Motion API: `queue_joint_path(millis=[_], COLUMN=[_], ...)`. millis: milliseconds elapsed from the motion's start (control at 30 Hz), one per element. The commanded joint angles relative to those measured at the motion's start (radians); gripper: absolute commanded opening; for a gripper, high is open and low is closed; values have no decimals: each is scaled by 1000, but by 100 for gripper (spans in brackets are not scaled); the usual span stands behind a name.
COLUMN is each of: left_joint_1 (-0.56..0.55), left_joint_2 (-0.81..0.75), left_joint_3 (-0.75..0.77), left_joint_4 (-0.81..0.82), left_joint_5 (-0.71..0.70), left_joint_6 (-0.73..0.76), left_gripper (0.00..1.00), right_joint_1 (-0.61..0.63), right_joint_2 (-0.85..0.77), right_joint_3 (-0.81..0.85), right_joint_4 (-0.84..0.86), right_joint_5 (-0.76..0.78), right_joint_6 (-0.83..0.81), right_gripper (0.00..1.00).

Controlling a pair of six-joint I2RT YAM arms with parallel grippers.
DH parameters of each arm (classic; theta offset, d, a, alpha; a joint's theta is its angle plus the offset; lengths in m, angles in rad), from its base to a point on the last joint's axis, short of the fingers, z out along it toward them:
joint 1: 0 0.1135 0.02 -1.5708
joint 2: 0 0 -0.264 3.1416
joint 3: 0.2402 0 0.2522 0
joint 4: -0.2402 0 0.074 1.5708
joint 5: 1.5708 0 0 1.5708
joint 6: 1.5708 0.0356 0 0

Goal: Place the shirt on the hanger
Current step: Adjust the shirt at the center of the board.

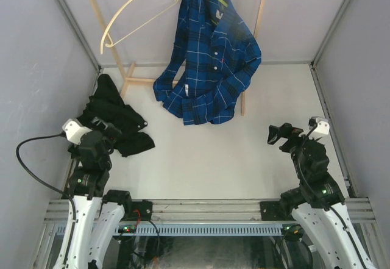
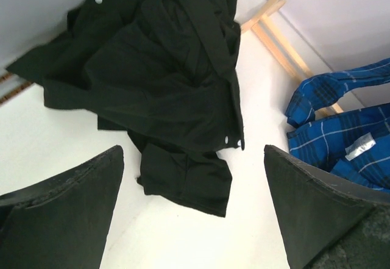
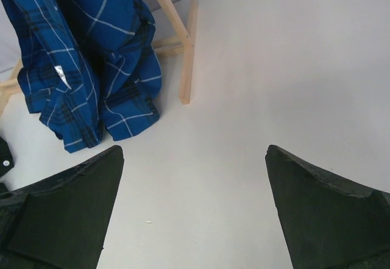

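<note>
The plain black long-sleeved button-up shirt (image 1: 116,121) is lying crumpled at the far left of the white table (image 1: 213,159), its heap stretching from far left toward near right. The pale cream curved wooden hanger (image 1: 137,14) is hanging tilted on the light wooden rack (image 1: 129,74), hook uppermost and long axis slanting up to the right. Only the top view is showing it. The left wrist view is revealing the shirt's small white buttons (image 2: 226,139). The left gripper (image 2: 194,150) and right gripper (image 3: 194,150) are hovering with jaws spread wide, gripping nothing.
</note>
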Motion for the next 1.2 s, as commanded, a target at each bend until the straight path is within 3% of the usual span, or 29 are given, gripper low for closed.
queue_joint_path(millis=[0, 233, 633, 833, 1167], left_joint_1=[8, 19, 167, 234, 256], left_joint_2=[37, 202, 514, 635, 957], left_joint_3=[-63, -78, -101, -159, -14], left_joint_4=[57, 112, 286, 535, 618], left_joint_5=[-2, -22, 50, 117, 213], left_joint_6=[-156, -234, -362, -390, -357], left_gripper=[100, 100, 100, 100, 97], right_joint_1=[-8, -8, -13, -13, -16], right_joint_2=[42, 92, 102, 113, 128], right_joint_3=[-8, -29, -51, -54, -59], right_joint_4=[63, 77, 100, 116, 133], right_joint_5=[-38, -78, -154, -190, -255], right_joint_6=[19, 33, 26, 22, 11], right_gripper=[100, 100, 100, 100, 99])
